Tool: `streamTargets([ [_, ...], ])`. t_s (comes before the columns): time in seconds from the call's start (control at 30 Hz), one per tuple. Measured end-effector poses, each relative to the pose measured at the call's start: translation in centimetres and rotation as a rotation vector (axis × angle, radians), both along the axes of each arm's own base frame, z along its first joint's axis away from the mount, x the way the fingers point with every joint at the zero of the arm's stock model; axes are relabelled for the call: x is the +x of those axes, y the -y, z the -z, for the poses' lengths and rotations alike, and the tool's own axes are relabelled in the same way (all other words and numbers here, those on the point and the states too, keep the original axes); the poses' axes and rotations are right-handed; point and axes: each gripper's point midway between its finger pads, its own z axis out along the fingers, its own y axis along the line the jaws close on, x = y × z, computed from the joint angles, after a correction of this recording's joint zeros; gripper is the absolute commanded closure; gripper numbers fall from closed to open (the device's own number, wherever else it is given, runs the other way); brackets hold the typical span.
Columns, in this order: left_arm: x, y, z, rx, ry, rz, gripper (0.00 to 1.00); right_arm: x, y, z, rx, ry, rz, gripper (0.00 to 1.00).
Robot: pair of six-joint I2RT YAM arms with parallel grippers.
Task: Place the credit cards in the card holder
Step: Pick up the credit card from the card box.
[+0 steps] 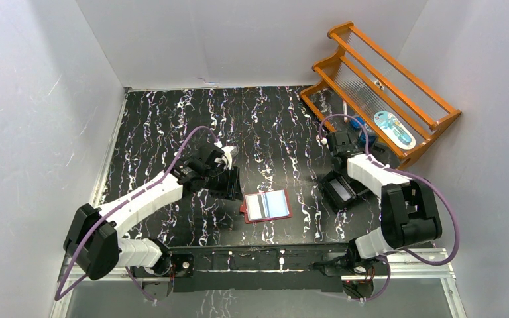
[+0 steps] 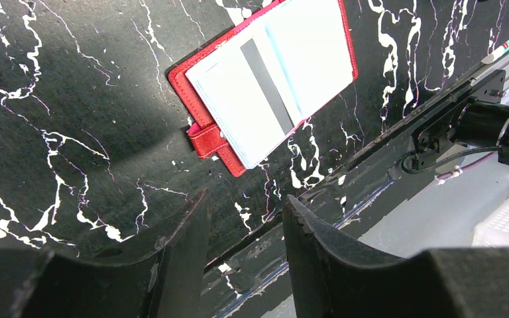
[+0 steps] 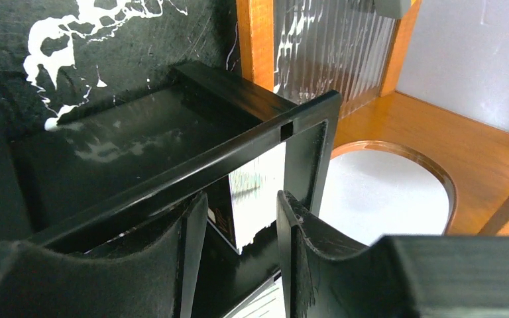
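The card holder [image 1: 266,205] lies open on the black marbled table, a dark red case with pale cards [image 2: 272,73] in its clear pockets. My left gripper [image 2: 245,205] hovers just left of it, open, with nothing between the fingers. In the right wrist view my right gripper [image 3: 238,202] stands open at the wall of a black open box [image 3: 192,156]. A dark credit card [image 3: 258,192] with a bright glare stands on edge inside the box, just beyond the fingertips. I see no finger touching it.
The black box [image 1: 340,190] sits right of the card holder. An orange wooden rack [image 1: 384,86] with ribbed clear panels stands at the back right, close to the right arm. Grey walls enclose the table.
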Motion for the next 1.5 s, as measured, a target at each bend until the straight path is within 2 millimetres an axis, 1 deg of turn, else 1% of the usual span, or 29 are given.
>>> streamTargets([
  [0.1,0.0,0.0,-0.1,-0.002,0.002,0.000,0.57,-0.1,0.2,0.4,-0.018,-0.008,0.004,0.49],
  [0.23,0.0,0.0,-0.2,-0.005,0.006,0.001,0.57,0.2,0.4,0.6,-0.031,0.001,0.009,0.50],
  [0.3,0.0,0.0,-0.2,-0.005,0.005,0.001,0.57,0.3,0.5,0.6,-0.036,0.003,0.010,0.52],
  [0.43,0.0,0.0,-0.2,-0.006,0.005,0.001,0.57,0.2,0.4,0.7,-0.032,0.000,0.009,0.60],
  [0.6,0.0,0.0,-0.2,-0.006,0.005,0.001,0.57,0.1,0.4,0.7,-0.032,-0.003,0.009,0.66],
  [0.83,0.0,0.0,-0.2,-0.006,0.005,0.001,0.57,0.0,0.5,0.6,-0.040,-0.009,0.014,0.68],
  [0.97,0.0,0.0,-0.2,-0.006,0.005,0.001,0.57,-0.1,0.5,0.4,-0.040,-0.013,0.014,0.74],
  [1.27,0.0,0.0,-0.2,-0.006,0.006,0.001,0.57,-0.2,0.4,0.0,-0.035,-0.023,0.011,0.83],
  [1.43,0.0,0.0,-0.2,-0.006,0.006,0.001,0.57,-0.3,0.3,-0.3,-0.024,-0.033,0.010,0.90],
  [1.5,0.0,0.0,-0.2,-0.006,0.006,0.000,0.57,-0.4,0.2,-0.6,-0.019,-0.042,0.011,0.94],
])
